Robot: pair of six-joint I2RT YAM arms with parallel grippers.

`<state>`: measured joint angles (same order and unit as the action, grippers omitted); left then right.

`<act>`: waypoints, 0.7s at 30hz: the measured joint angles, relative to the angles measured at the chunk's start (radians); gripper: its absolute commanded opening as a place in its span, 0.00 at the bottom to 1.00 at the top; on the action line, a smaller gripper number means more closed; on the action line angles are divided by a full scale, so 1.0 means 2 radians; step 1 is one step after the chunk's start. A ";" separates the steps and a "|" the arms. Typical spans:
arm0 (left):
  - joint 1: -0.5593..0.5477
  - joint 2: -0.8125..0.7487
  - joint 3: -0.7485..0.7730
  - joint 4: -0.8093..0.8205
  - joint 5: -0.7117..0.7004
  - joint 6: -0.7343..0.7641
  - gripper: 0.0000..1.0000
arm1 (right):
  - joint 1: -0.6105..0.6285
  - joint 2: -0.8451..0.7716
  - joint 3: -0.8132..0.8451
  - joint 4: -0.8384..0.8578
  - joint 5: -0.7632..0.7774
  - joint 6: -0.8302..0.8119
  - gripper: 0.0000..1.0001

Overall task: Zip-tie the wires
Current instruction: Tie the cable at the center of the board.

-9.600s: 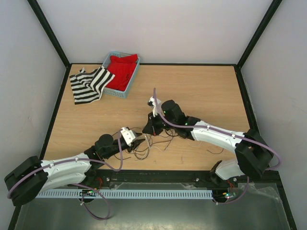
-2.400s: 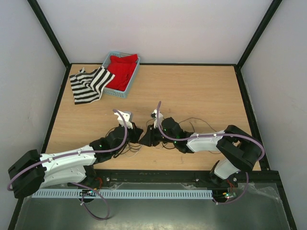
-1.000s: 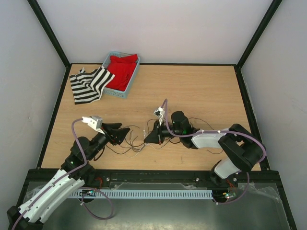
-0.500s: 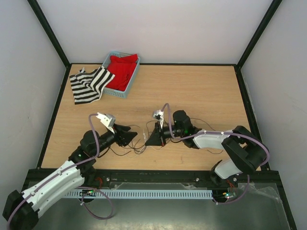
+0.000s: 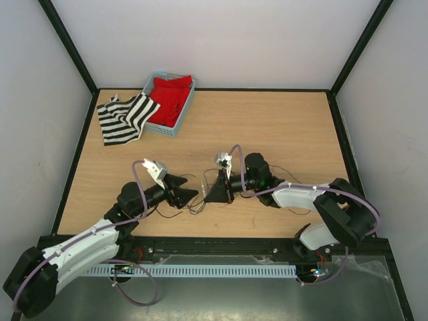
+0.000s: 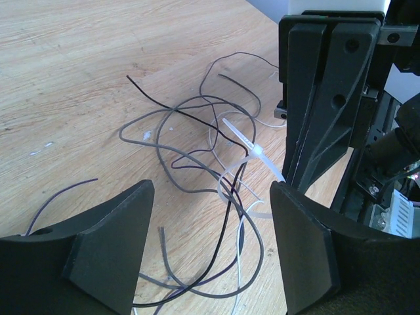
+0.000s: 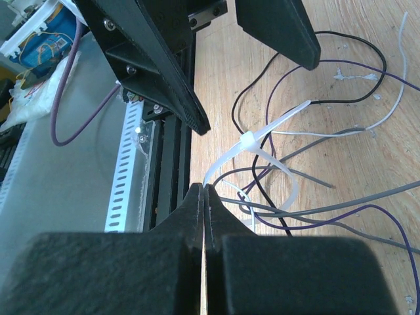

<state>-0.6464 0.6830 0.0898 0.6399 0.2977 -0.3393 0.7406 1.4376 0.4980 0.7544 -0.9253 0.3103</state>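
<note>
The wires (image 5: 198, 202) sprawl in loose curls on the tabletop (image 5: 281, 127), just right of the left end effector (image 6: 210, 220), whose fingers stand spread and hold nothing. The right end effector (image 7: 202, 191), pressed together, pinches the loop of a white zip tie (image 7: 252, 142) passed around several strands.

No text, label, brand, number or sign can be read in any of the 3 views.
</note>
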 measured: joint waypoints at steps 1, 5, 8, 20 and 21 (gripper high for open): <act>0.000 0.010 0.000 0.011 0.005 0.000 0.74 | 0.000 0.000 0.000 0.000 -0.001 0.001 0.00; -0.004 0.060 0.000 0.058 0.016 0.004 0.75 | -0.001 -0.003 0.000 0.002 -0.004 0.004 0.00; -0.013 0.108 0.000 0.091 0.023 0.011 0.75 | -0.001 -0.010 0.000 0.002 -0.006 0.008 0.00; -0.068 0.229 0.011 0.225 0.012 0.035 0.62 | -0.001 -0.031 -0.004 0.005 -0.019 0.020 0.00; -0.069 0.229 0.011 0.229 0.012 0.036 0.58 | 0.000 -0.033 -0.004 0.006 -0.019 0.020 0.00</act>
<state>-0.7837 1.1404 0.1120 1.0977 0.3210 -0.2680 0.7399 1.3720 0.4892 0.7654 -0.9642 0.3511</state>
